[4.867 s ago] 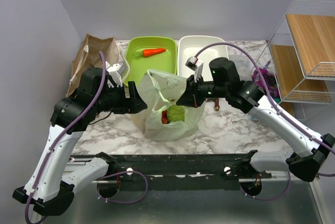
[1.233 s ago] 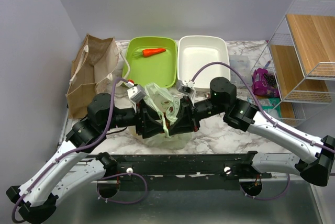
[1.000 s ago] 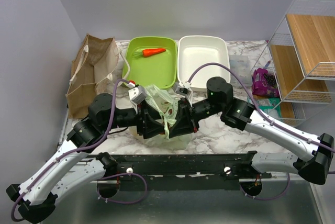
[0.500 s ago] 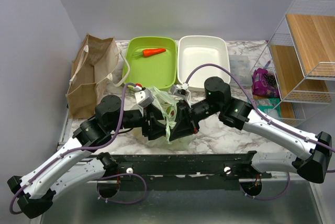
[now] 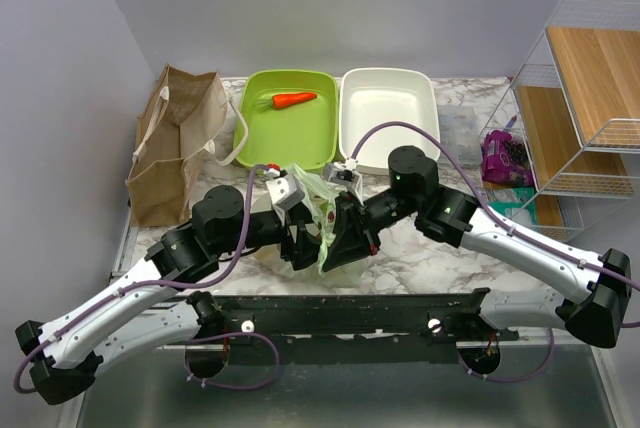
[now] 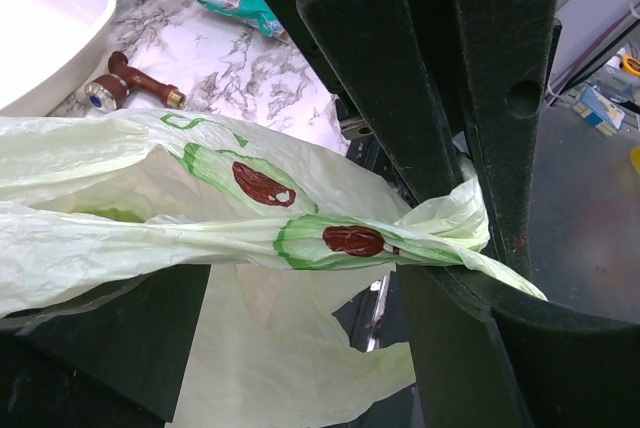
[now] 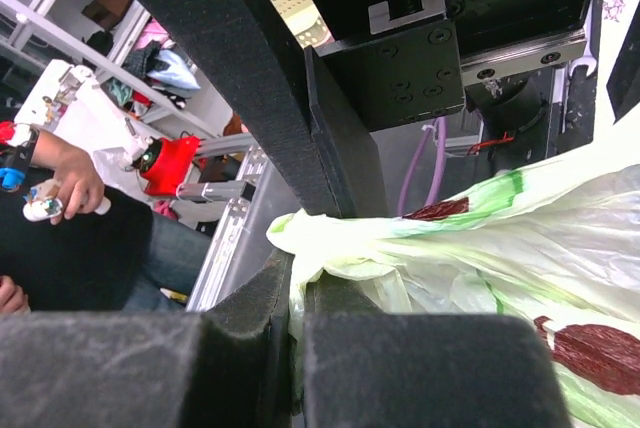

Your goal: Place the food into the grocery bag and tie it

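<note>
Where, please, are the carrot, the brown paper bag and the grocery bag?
carrot (image 5: 294, 100): top external view, middle of its orange body.
brown paper bag (image 5: 172, 160): top external view, its side wall.
grocery bag (image 6: 110, 163): left wrist view, its pale-green film.

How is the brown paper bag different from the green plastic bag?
The brown paper bag looks stiff and stands upright at the left; the green plastic bag is thin, see-through and crumpled in the middle. The brown paper bag is plain, while the green plastic bag has avocado pictures. Nothing touches the brown paper bag, but the right tool pinches the green plastic bag. Both sit on the marble table.
</note>
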`<state>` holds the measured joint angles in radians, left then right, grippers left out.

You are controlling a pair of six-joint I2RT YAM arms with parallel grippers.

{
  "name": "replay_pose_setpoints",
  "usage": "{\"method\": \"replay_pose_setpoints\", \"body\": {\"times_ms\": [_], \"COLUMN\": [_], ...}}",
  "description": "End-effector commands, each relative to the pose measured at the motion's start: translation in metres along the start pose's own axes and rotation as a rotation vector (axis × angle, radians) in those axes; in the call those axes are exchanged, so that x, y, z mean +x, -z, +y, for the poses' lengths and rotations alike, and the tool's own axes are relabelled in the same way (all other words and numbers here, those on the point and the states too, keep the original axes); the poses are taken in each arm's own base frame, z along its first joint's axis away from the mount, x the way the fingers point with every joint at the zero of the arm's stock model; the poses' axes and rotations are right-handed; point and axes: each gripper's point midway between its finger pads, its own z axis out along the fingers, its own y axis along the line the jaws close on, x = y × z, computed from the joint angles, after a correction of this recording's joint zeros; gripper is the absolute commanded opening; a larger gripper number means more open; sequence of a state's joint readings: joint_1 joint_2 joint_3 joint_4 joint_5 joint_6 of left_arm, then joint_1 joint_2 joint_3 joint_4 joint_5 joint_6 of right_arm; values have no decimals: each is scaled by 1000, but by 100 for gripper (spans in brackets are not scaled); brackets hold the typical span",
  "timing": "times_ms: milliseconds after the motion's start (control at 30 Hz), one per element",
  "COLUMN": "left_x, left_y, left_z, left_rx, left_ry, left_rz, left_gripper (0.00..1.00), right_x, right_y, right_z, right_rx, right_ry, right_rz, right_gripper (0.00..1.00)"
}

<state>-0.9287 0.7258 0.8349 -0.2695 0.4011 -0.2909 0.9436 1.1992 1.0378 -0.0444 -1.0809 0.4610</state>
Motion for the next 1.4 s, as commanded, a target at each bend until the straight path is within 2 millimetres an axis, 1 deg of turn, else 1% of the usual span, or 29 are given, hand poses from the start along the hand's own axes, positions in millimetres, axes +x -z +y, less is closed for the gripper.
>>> {"method": "replay_pose_setpoints", "body": {"times_ms": [0,67,100,133,200,300,367,500,533,600,633,667,733,833,1033,1100,1233,1367], "left_x": [-30,-31,-33,-34,-37,-39,-40,-42,-41,-40,-38,-38,-34,-32,-29,-29,-29,-29], "left_y": [-3,-5,-6,-7,-8,-9,-8,-3,-2,1,2,3,5,9,10,9,8,9], "left_z": [-7,-11,-13,-15,-19,-25,-28,-32,-32,-32,-32,-32,-30,-29,-26,-25,-24,-25], "left_rx": [5,27,38,55,79,114,127,137,135,132,129,125,115,102,80,74,67,66], "left_ry": [-62,-58,-50,-43,-30,-28,-26,-25,-23,-21,-20,-20,-16,-12,5,11,25,33], "left_rz": [-98,-109,-120,-132,-150,-155,-157,-169,-169,-168,-165,-165,-158,-157,-145,-137,-119,-112], "left_gripper": [75,71,67,60,45,14,1,0,0,0,0,0,0,0,0,0,0,0], "right_x": [-4,-8,-8,-8,-10,-10,-11,-15,-18,-16,-18,-20,-25,-29,-35,-36,-39,-38], "right_y": [-2,-2,-2,-2,-2,-2,-2,1,2,6,8,10,17,27,44,48,59,65], "right_z": [2,2,1,0,-2,-4,-5,-7,-8,-10,-9,-9,-12,-13,-7,-7,-16,-12], "right_rx": [-8,-8,-2,5,17,30,42,82,97,130,145,163,231,311,388,413,501,517], "right_ry": [15,38,35,37,42,50,55,82,96,99,111,126,145,174,226,227,213,230], "right_rz": [-12,-27,-30,-33,-41,-48,-55,-77,-89,-95,-107,-120,-154,-188,-246,-262,-304,-338], "right_gripper": [1,1,1,1,1,1,1,2,5,13,22,38,60,72,74,74,74,72]}}
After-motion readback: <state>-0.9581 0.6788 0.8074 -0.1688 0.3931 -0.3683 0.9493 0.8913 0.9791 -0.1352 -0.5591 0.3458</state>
